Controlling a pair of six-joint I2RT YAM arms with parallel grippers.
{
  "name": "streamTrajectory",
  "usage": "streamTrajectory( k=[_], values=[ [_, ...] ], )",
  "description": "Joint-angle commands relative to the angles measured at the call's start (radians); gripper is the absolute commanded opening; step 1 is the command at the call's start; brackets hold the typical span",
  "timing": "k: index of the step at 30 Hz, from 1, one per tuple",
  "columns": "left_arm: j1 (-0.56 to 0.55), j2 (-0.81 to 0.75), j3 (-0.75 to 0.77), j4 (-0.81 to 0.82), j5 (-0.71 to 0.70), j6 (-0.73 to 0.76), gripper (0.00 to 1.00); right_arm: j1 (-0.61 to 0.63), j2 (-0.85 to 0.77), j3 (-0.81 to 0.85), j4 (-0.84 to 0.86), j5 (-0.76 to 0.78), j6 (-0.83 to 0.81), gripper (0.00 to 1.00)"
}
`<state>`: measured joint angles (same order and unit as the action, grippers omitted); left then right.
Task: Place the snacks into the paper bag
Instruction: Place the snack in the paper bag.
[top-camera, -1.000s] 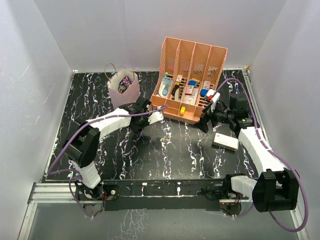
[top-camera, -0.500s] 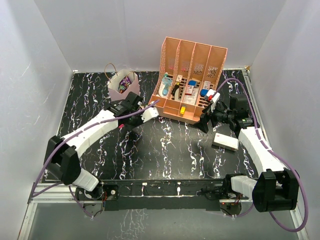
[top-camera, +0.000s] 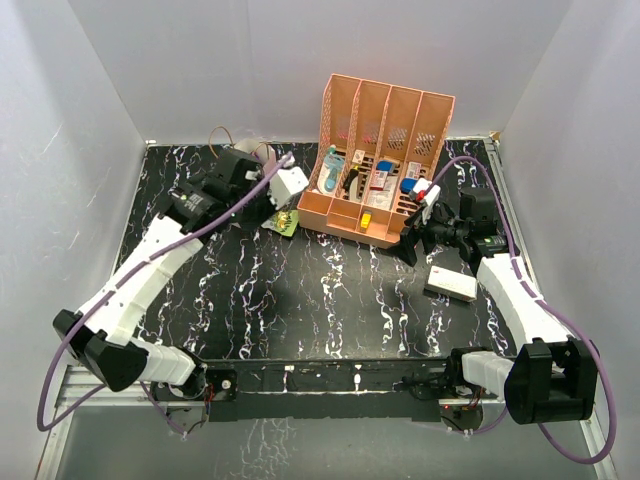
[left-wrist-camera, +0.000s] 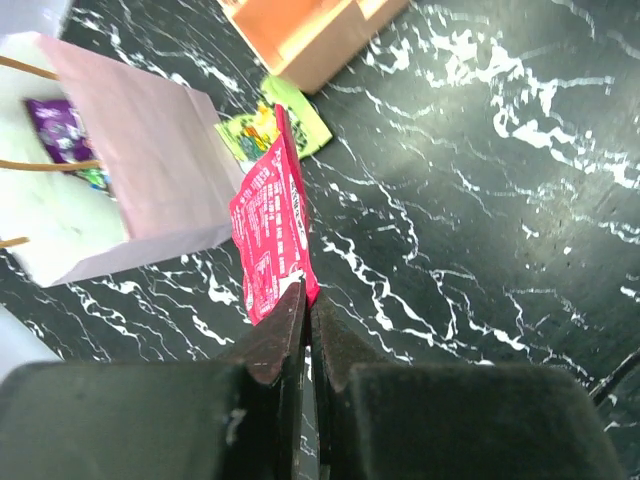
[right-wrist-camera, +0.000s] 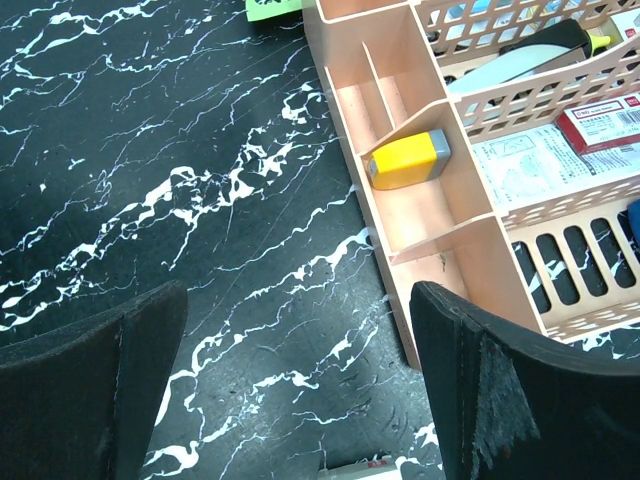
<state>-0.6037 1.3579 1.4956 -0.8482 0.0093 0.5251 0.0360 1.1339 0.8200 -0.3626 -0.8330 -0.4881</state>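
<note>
White arms (top-camera: 150, 270), black joints and jaws (purple cables (top-camera: 466, 159)).

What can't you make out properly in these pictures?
Left wrist view: the paper bag runs off the left edge; little beyond a purple wrapper shows inside.
Top view: the left arm hides nearly all of the bag.
Right wrist view: the green packet is cut by the top edge.

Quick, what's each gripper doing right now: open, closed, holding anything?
Left gripper: closed, pinching the pink packet.
Right gripper: open, holding nothing.
</note>
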Motion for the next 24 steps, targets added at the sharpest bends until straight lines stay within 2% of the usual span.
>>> streamTrajectory(
  k=[1,10,19,24],
  values=[
    [0.03,-0.02,0.146,-0.062,0.046,-0.074,0.0,-0.013,-0.026,0.013,0.043,-0.002,0.003,0.98],
    [0.173,0.074,0.443,0.012,0.059,-0.21,0.0,-0.025,-0.023,0.015,0.042,-0.017,0.003,0.98],
    [0.329,0.209,0.517,0.142,0.153,-0.312,0.0,-0.027,-0.04,0.019,0.034,-0.022,0.004,0.98],
    [0.389,0.277,0.493,0.185,0.227,-0.35,0.0,-0.027,-0.041,0.026,0.022,-0.043,0.002,0.98]
  ],
)
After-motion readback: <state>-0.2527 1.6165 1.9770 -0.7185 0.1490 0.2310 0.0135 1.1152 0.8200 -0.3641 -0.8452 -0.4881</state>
